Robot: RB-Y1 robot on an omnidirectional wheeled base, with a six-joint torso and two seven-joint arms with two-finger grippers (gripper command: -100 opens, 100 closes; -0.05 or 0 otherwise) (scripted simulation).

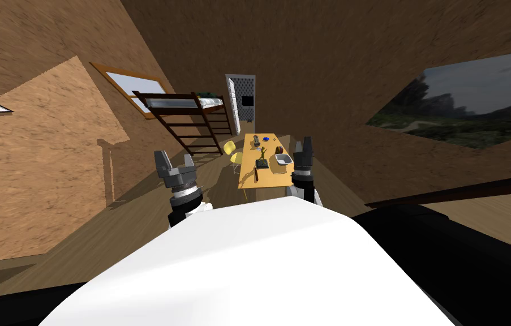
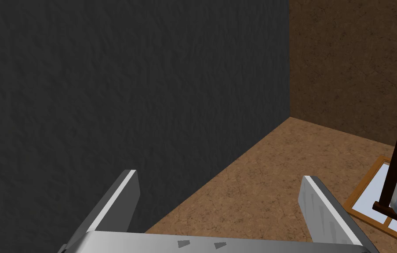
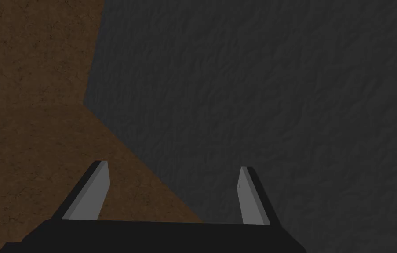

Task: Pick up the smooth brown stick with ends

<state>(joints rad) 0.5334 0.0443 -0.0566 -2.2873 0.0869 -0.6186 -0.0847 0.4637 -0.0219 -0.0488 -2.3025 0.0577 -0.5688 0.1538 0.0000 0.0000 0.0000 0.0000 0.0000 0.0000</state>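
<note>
A small brown stick [image 1: 257, 174] lies near the front end of a long orange table [image 1: 271, 180], far ahead of me. My left gripper [image 1: 175, 163] is raised to the left of the table, well short of it. Its fingers stand open and hold nothing in the left wrist view [image 2: 219, 202]. My right gripper [image 1: 303, 146] is raised by the table's right side, and it is open and empty too [image 3: 171, 193]. Both hands are far from the stick.
On the table also stand a grey tray [image 1: 283, 159], a dark flat block [image 1: 261, 163], a small green figure [image 1: 262, 151] and a blue item [image 1: 266, 139]. A yellow chair [image 1: 231, 150] and a bunk bed [image 1: 192, 113] stand to its left. A dark ledge [image 1: 458, 195] runs at right.
</note>
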